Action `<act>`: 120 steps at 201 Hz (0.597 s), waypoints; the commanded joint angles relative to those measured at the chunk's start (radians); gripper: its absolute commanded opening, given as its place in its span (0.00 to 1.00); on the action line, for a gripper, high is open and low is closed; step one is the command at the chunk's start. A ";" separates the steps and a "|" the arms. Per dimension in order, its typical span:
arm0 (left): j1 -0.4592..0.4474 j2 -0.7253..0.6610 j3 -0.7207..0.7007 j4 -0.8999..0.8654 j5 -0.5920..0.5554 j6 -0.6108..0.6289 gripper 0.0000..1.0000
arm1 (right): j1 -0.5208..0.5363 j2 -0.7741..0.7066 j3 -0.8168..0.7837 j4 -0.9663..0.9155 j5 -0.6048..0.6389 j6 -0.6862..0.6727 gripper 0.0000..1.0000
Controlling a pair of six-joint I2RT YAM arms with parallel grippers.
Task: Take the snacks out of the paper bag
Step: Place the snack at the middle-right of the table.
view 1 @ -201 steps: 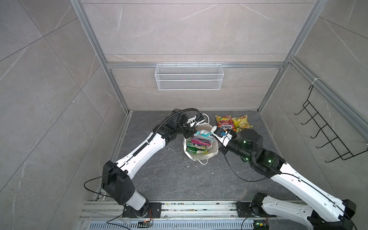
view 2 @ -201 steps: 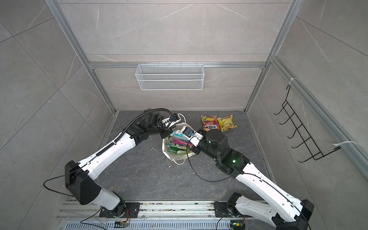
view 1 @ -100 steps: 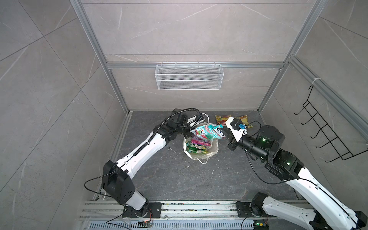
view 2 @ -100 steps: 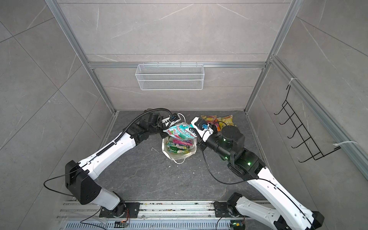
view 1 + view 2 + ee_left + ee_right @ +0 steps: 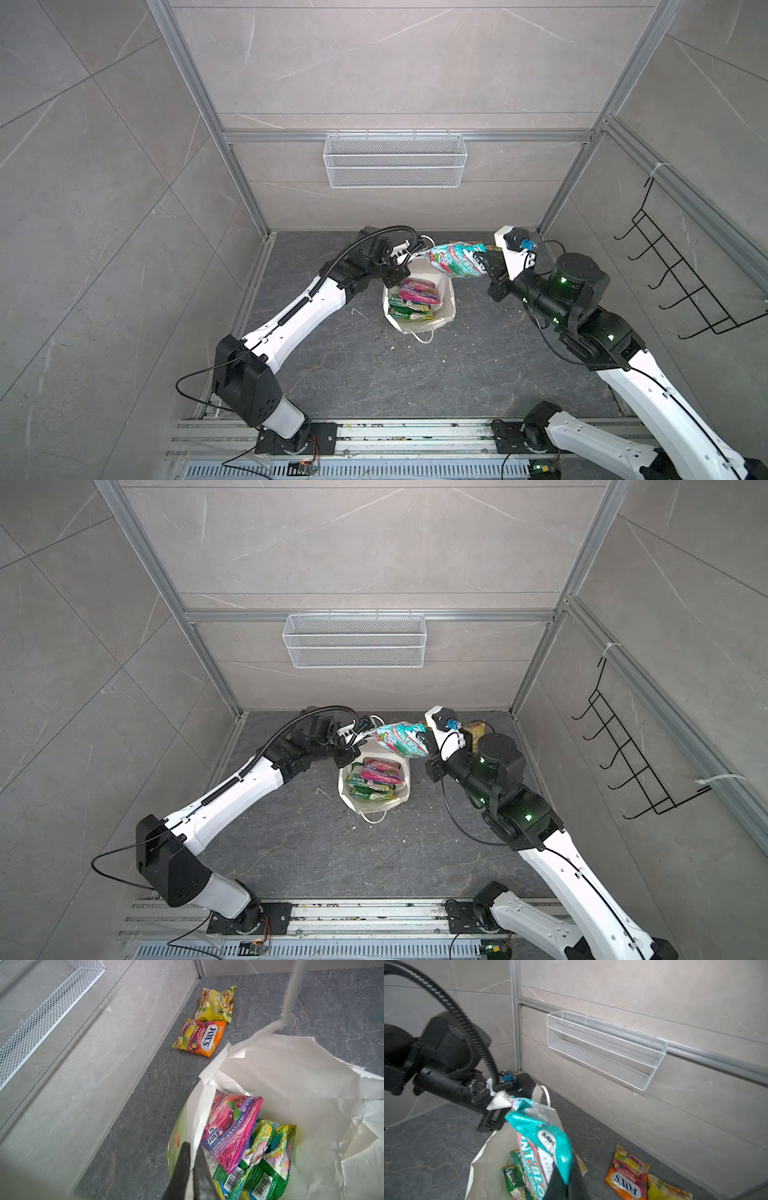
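Observation:
The white paper bag (image 5: 446, 309) (image 5: 405, 791) stands open on the grey floor, with a purple FOX'S packet (image 5: 230, 1126) and green packets (image 5: 268, 1157) inside it. My left gripper (image 5: 395, 276) (image 5: 192, 1159) is shut on the bag's rim at its far left corner. Above the bag's far right edge hangs a teal mint packet (image 5: 455, 259) (image 5: 537, 1138), with my right gripper (image 5: 484, 262) (image 5: 566, 1180) shut on its end. An orange FOX'S packet (image 5: 200, 1038) (image 5: 626, 1178) and a yellow packet (image 5: 216, 1004) lie on the floor by the back wall.
A white wire-mesh basket (image 5: 395, 166) (image 5: 602, 1051) hangs on the back wall above the floor. A black hook rack (image 5: 681, 282) is fixed to the right wall. The arms' base rail (image 5: 395, 432) runs along the front edge.
My right gripper has lifted the teal packet up out of the bag and carried it back and to the right. The left gripper has kept hold of the bag's rim.

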 commanded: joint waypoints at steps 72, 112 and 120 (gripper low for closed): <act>-0.003 -0.033 0.006 0.063 -0.005 -0.004 0.00 | -0.320 0.182 0.068 -0.065 -0.113 0.227 0.00; -0.002 -0.038 -0.004 0.072 0.000 0.004 0.00 | -0.557 0.331 0.028 -0.089 -0.372 0.361 0.00; -0.002 -0.038 -0.003 0.072 0.004 0.005 0.00 | -0.587 0.354 0.023 -0.095 -0.415 0.370 0.00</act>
